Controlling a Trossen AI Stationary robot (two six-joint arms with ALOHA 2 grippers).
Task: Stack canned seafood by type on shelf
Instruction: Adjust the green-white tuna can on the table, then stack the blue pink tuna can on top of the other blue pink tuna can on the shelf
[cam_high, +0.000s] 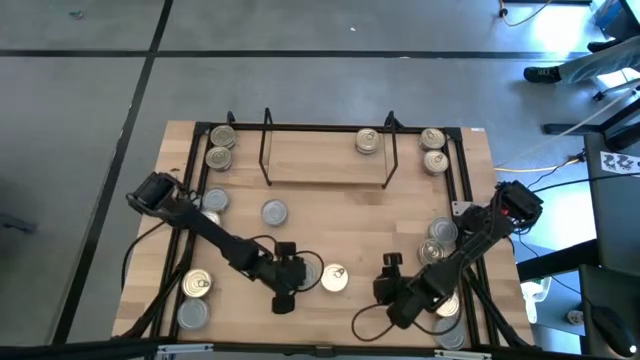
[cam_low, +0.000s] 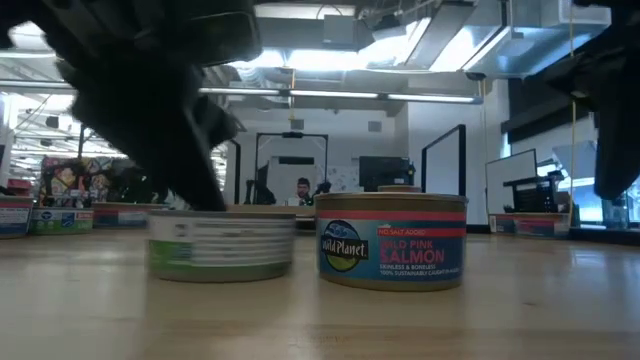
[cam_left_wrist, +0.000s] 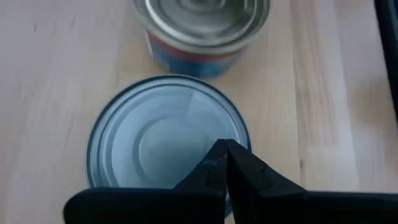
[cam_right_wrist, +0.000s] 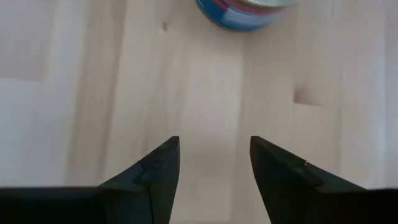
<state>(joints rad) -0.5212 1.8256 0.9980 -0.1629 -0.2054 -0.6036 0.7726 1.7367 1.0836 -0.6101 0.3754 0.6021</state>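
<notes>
While left gripper (cam_left_wrist: 225, 163) sits pinched closed over the silver tin (cam_left_wrist: 155, 134) | right gripper (cam_right_wrist: 214, 163) gapes, nothing held | bare wood ahead, blue-label tin (cam_right_wrist: 245, 14) beyond

I see grey concrete floor (cam_high: 80, 120) around wooden tabletop (cam_high: 330, 195), dark seam lines (cam_high: 150, 62) crossing it. Cables (cam_high: 560, 165) trail over floor at right, beside dark equipment (cam_high: 612, 250). Bright patch of light (cam_high: 560, 30) on floor, top right. From table level I look into open office: ceiling strip lights (cam_low: 340, 95), dark monitor (cam_low: 385, 172), tall dark partition panel (cam_low: 445, 160), person (cam_low: 303, 190) seated far back.
</notes>
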